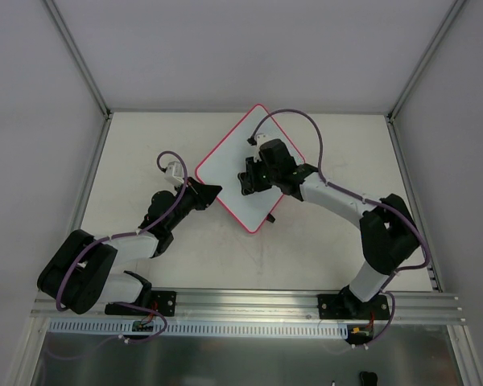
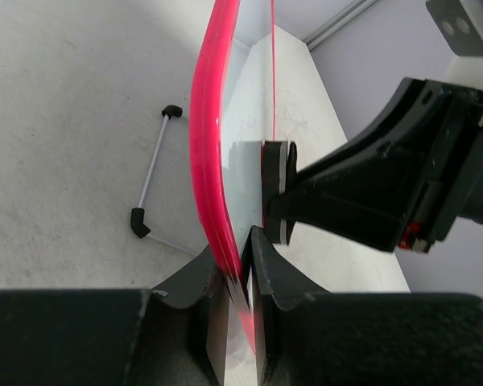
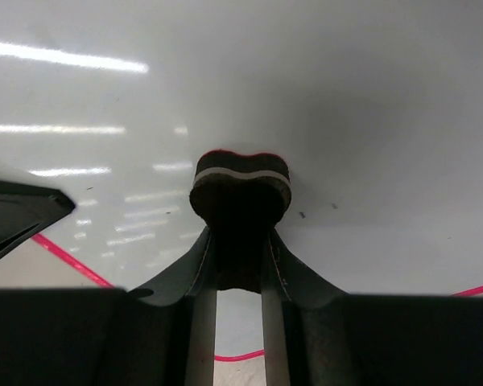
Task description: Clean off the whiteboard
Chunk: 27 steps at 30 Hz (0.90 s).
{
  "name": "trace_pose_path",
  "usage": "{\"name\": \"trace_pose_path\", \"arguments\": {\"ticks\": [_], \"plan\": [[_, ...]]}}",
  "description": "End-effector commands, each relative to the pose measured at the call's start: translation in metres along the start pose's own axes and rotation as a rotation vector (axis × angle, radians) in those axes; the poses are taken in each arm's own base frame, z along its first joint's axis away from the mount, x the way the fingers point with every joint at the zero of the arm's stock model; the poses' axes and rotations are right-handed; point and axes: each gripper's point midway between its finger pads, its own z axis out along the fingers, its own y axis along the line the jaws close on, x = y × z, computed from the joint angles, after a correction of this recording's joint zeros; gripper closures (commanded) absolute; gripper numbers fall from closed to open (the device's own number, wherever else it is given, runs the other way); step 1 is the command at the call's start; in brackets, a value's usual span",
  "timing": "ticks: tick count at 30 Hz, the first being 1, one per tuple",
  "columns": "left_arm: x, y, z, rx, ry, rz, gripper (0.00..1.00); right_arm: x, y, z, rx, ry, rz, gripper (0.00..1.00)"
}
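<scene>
The pale bench [image 1: 145, 145] takes up most of the enclosure. The whiteboard [image 1: 229, 173] sits near its middle, turned cornerwise like a diamond with its red-pink rim showing all round.

The left end effector [image 1: 212, 193] comes in from the board's left corner. Its narrow jaws are pinched on the rim [image 2: 243, 277], steadying the board. The right end effector [image 1: 249, 178] reaches over the white face and is clamped on a small black eraser [image 3: 241, 181], whose pad is pressed against the surface.

A thin rod with black ends [image 2: 153, 173] lies on the bench beside the board.

Wiping looks well under way. The face around the eraser reads clean, apart from a few tiny dark specks. Some faint grey traces farther along may want another pass, though they are too dim to be sure.
</scene>
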Motion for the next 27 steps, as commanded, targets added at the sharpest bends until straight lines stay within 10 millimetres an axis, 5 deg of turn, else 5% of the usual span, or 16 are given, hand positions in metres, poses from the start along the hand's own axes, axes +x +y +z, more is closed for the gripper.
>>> {"name": "trace_pose_path", "arguments": {"ticks": [1,10,27], "plan": [[0.001,-0.007,0.004,0.044,0.013,0.075,1.00,0.062,0.059,0.001,-0.149,0.171,0.027,1.00],[0.001,-0.007,0.002,0.043,0.010,0.076,1.00,0.071,0.062,0.003,-0.098,0.164,0.014,1.00],[0.001,-0.007,0.001,0.045,0.008,0.078,1.00,0.043,-0.049,0.006,0.067,0.176,0.238,1.00]]}}
